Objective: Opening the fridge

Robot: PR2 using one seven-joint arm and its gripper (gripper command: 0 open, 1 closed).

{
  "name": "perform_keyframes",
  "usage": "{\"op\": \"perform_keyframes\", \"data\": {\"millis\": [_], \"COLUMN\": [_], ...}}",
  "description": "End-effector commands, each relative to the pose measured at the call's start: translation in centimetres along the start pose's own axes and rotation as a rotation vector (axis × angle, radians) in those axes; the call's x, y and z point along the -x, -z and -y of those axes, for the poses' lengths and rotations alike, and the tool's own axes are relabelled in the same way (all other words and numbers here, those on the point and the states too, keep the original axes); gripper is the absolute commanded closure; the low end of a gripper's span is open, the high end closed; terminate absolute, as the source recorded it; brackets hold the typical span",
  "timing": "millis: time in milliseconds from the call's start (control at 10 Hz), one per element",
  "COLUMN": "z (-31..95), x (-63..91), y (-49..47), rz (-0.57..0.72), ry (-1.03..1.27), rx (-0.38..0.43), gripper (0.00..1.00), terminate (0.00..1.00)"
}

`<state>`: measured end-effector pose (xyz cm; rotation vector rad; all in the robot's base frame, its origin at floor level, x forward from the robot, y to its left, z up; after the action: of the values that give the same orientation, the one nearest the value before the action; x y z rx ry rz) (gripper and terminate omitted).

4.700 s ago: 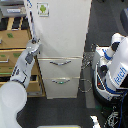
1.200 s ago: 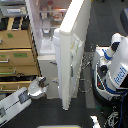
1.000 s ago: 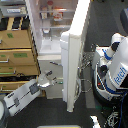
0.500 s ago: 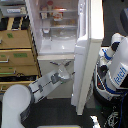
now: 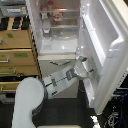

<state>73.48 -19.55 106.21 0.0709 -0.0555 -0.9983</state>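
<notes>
Dark flooring fills the bottom of the frame, and a tan wooden cabinet (image 5: 17, 55) with stacked drawers stands along the left edge, just beside the fridge (image 5: 57, 30), which takes up the center and upper right. The fridge's large upper door (image 5: 107, 50) hangs wide open, swung out toward the right side of the frame, its inner face with molded white shelves turned to the camera. Inside the lit compartment at top center, white shelves carry a few small containers too blurred to identify. Below the open compartment, the fridge's lower front is a pale panel, partly hidden by the robot arm (image 5: 57, 80), which reaches up diagonally from its broad white shoulder at the lower left toward the middle of the frame. The gripper (image 5: 83, 64) sits at the arm's upper end, right at the lower inner edge of the open door, where the door meets the cabinet of the fridge; it appears to be against or very close to the door's inside face, though contact cannot be confirmed. Whether its fingers are spread or pressed together cannot be told at this resolution. A tangle of cables (image 5: 117, 112) lies at the lower right corner, below the door.
</notes>
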Motion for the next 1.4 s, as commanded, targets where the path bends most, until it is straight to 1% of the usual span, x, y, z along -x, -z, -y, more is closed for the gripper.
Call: {"op": "perform_keyframes", "data": {"millis": [100, 200, 300, 500, 600, 700, 800, 900, 1000, 1100, 1200, 1300, 1400], "z": [72.3, 69.7, 59.1, 37.3, 30.8, 21.6, 18.7, 13.5, 7.9, 5.7, 2.5, -0.8, -3.1], "x": [-2.5, -2.7, -2.7, 5.6, 9.9, 20.1, 23.4, 28.0, 33.4, 35.9, 39.6, 42.5, 44.0], "y": [-49.0, -48.2, -43.6, -28.8, -22.2, -12.0, -9.5, -6.6, -5.2, -4.4, -3.3, -2.8, -2.6], "rz": [0.258, 0.254, 0.227, 0.181, 0.155, 0.146, 0.163, 0.210, 0.257, 0.269, 0.311, 0.368, 0.426], "ry": [0.797, 0.780, 0.699, 0.505, 0.458, 0.343, 0.294, 0.189, 0.050, -0.019, -0.136, -0.228, -0.272], "rx": [-0.191, -0.185, -0.148, -0.085, -0.073, 0.073, 0.147, 0.166, 0.203, 0.205, 0.200, 0.152, 0.146], "gripper": [0.00, 0.00, 0.00, 0.00, 0.00, 0.00, 0.00, 0.00, 0.00, 0.00, 0.00, 0.00, 0.00], "terminate": [0.00, 0.00, 0.00, 0.00, 0.00, 0.00, 0.00, 0.00, 0.00, 0.00, 0.00, 0.00, 0.00]}}
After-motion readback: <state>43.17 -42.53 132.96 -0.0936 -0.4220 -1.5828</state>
